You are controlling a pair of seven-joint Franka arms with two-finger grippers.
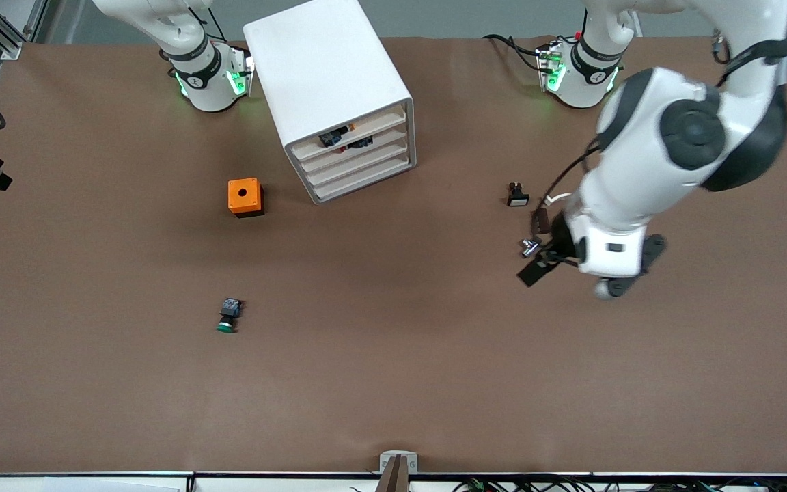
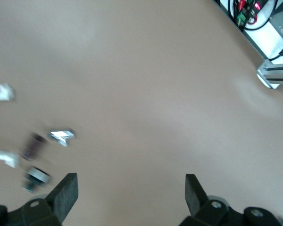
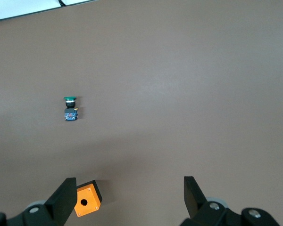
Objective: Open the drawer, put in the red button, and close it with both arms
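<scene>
I am working over a flat, dull brown table (image 1: 393,383) with lots of bare room around the middle. Seen from the front camera, a smooth white boxy cabinet (image 1: 325,68) is standing at 12 o'clock. Its second drawer (image 1: 356,152) is sitting almost flush with the others. Small dark bits (image 1: 336,137) are peeking out near the top drawers, and I cannot tell if the red button is among them. A square orange box (image 1: 245,197) is lying at 10 o'clock and a green button (image 1: 228,318) at 8 o'clock. I am holding my left hand (image 2: 130,183) released and empty over the table at 3 o'clock, beside a small silver piece (image 2: 61,136). I am holding my right hand (image 3: 128,188) released and empty high at the far left edge, well to the left of the orange box.
</scene>
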